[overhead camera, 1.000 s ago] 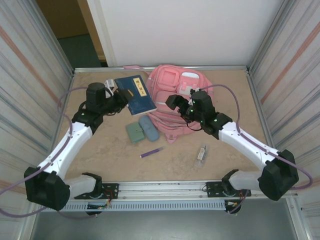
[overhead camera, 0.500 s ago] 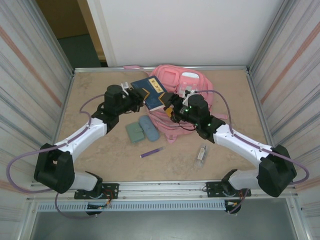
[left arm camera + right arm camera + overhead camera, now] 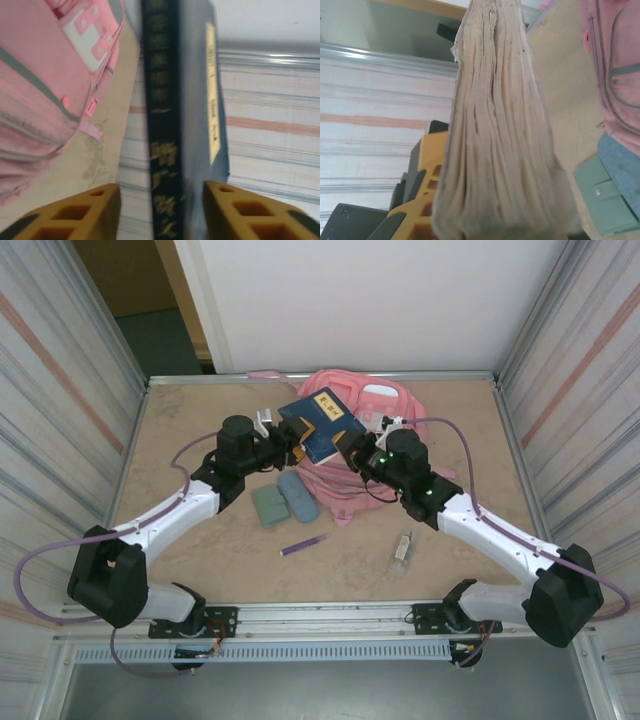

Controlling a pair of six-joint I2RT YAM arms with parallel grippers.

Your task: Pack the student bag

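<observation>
A blue book (image 3: 320,418) with a yellow title label hangs in the air over the pink student bag (image 3: 392,400), which lies at the back of the table. My right gripper (image 3: 349,446) is shut on the book's page edge (image 3: 495,150), which crowds the right wrist view. My left gripper (image 3: 291,436) stands open around the dark spine (image 3: 164,150); both yellow fingers (image 3: 90,210) are clear of the covers. The bag's pink front pocket (image 3: 45,85) lies under the book and to its right.
A blue-grey oval pouch (image 3: 298,496) and a green wallet-like case (image 3: 269,505) lie side by side in front of the bag. A purple pen (image 3: 303,545) and a small clear item (image 3: 404,546) lie nearer the front. Striped walls in metal frames close in the table left and right.
The left arm lifted the book off the table and carried it right, over the bag. The right gripper closed on its page edge and the left jaws opened off the spine.
</observation>
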